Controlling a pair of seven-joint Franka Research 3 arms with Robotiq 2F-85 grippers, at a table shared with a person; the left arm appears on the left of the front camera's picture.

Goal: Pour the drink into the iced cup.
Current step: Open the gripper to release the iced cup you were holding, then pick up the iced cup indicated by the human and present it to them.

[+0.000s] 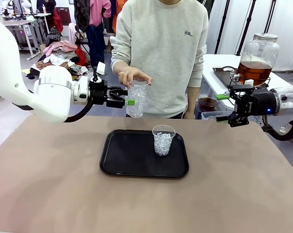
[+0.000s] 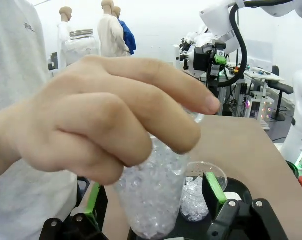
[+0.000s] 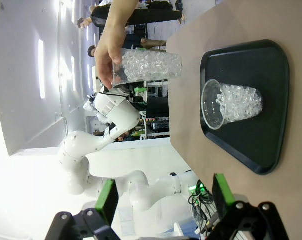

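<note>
A person's hand (image 1: 133, 76) holds a clear iced cup (image 1: 137, 103) by its rim, above the table's far edge. My left gripper (image 1: 127, 96) is open around that cup, and in the left wrist view its green pads (image 2: 213, 187) stand clear of the cup's (image 2: 151, 197) sides. A second iced cup (image 1: 163, 141) stands upright on the black tray (image 1: 122, 162). The drink (image 1: 253, 73) is amber liquid in a large lidded glass jar on the white side table at the back right. My right gripper (image 1: 221, 108) hovers open and empty, right of the tray.
The brown table has free room around the tray. The person stands at the far edge behind the held cup. A small bowl of dark liquid (image 1: 207, 103) sits behind the right gripper. A white side table (image 1: 219, 65) carries the jar.
</note>
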